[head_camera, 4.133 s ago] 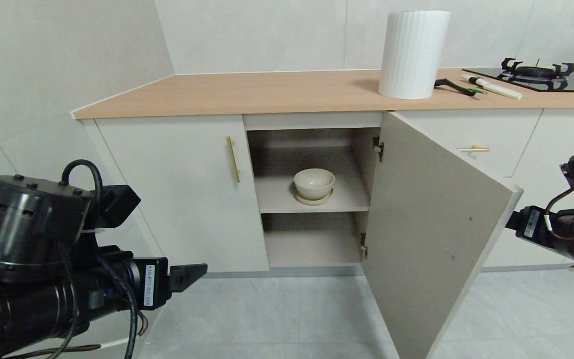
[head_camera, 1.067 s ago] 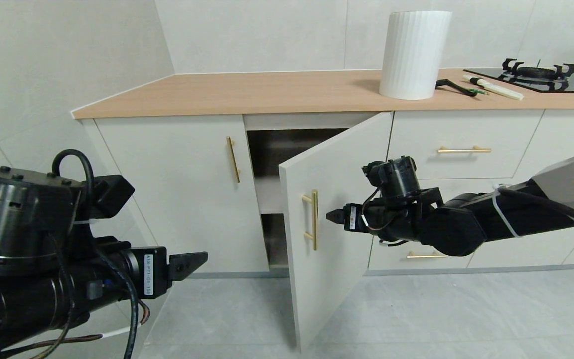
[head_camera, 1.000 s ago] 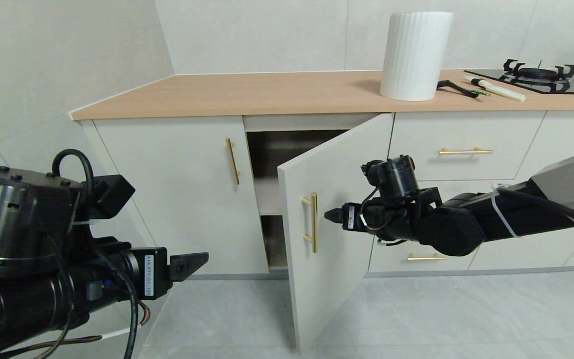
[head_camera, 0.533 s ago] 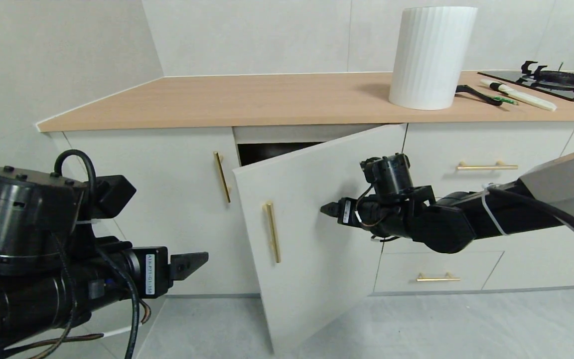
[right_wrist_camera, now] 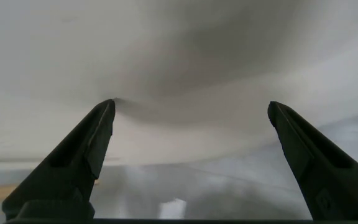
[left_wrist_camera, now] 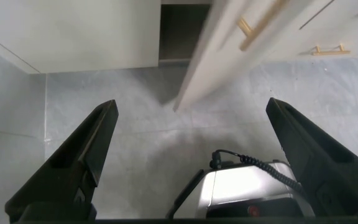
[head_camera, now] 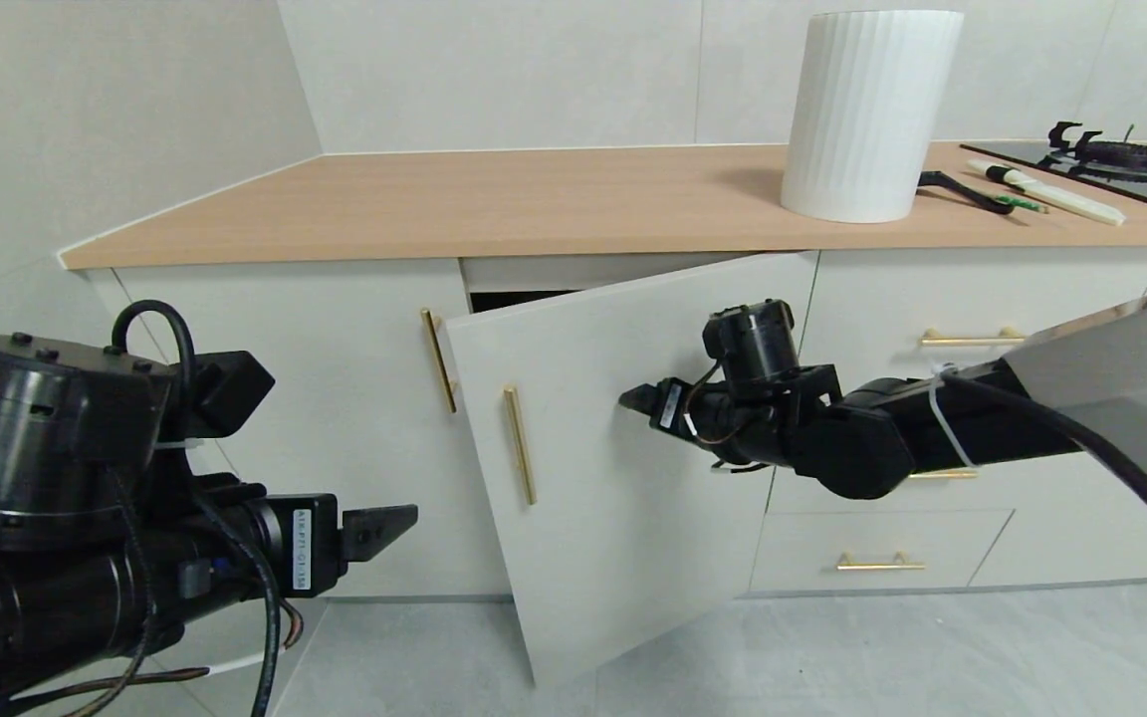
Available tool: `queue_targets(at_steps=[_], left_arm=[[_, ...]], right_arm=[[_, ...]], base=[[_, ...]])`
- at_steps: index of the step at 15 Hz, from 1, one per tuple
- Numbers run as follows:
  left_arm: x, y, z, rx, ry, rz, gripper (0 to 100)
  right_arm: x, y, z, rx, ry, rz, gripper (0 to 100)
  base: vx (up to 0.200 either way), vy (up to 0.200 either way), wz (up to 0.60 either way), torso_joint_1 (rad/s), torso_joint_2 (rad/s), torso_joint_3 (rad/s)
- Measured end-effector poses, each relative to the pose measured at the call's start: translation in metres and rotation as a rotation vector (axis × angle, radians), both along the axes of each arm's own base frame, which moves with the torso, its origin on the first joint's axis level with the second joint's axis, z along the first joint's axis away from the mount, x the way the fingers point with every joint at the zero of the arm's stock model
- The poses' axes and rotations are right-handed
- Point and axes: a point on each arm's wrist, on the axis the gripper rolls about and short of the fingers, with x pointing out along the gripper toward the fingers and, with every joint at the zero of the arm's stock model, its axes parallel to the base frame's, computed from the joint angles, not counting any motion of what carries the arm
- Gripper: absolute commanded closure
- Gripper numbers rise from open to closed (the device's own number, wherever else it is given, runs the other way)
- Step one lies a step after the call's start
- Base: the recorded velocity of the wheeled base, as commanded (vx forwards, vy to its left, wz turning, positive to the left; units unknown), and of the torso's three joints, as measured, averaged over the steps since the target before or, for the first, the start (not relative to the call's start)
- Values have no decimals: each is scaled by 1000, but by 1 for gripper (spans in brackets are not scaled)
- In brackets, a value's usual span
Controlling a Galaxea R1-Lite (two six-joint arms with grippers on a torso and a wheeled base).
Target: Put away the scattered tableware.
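Cabinet door (head_camera: 623,518) sits under the wooden countertop (head_camera: 494,199) and is ajar. Hinge side is on the right; the free edge with the gold handle (head_camera: 519,445) sticks out just beside the left door (head_camera: 315,418). A dark gap shows along its top. Right gripper (head_camera: 630,398) is at the door's outer face, mid-panel, spread wide and gripping nothing; tips look to be against the panel. Left gripper (head_camera: 384,526) hangs low on the left over the floor tiles (head_camera: 832,647), also released, empty. White ribbed cylinder (head_camera: 870,115) stands on the countertop above the hinge side, utensils (head_camera: 1041,194) beside it.
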Motion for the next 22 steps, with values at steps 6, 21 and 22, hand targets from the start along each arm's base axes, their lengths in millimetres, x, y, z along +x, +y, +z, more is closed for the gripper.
queue_targets(at_steps=[6,21,22], left_arm=[[0,0,0,1,0,2,0],[0,0,-2,4,8,-1,0],[0,0,-2,3,8,-1,0]], right_arm=[[25,16,-5,59,-30,-131,0],[67,18,-27,20,-89,-339,0],[68,18,-29,18,-88,-340,0]], base=[[0,0,0,0,0,0],[0,0,0,0,0,0],[0,0,0,0,0,0]])
